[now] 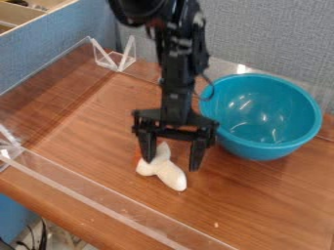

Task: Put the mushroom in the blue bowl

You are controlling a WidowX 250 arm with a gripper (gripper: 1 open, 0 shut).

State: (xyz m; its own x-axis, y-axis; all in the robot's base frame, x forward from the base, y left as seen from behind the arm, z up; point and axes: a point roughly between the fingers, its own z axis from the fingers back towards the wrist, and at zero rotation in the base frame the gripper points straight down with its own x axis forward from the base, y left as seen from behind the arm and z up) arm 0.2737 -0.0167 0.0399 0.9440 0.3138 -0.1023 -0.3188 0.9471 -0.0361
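Along the near edge of the wooden table [92, 127], a clear plastic wall [78, 190] runs from the left corner toward the right, with a second clear panel rising along the left side. Just behind that near wall, roughly midway along the table's width, the mushroom [167, 171] lies on its side on the brown wood, cream-white, its rounded end pointing toward the near right corner. A small orange-red speck shows at its far left end, beside the left finger.

Directly over the mushroom hangs the gripper [174, 156], black, pointing straight down, its jaws spread wide apart. The left finger is over the far part of the mushroom, the right one off to the mushroom's right, their tips low and close to the wood; whether either finger touches the toy cannot be told from this angle. Nothing is clamped between them.

Behind and right of the gripper, near the table's right edge, sits the blue bowl [290, 138], teal, glossy and deep, its inside catching light. It stands close to the gripper's right finger but apart from the mushroom.

From the gripper the black arm [183, 59] climbs to the top of the frame. Toward the far left corner a small clear stand [115, 56] rests against a blue-grey partition [78, 29] that backs the table.
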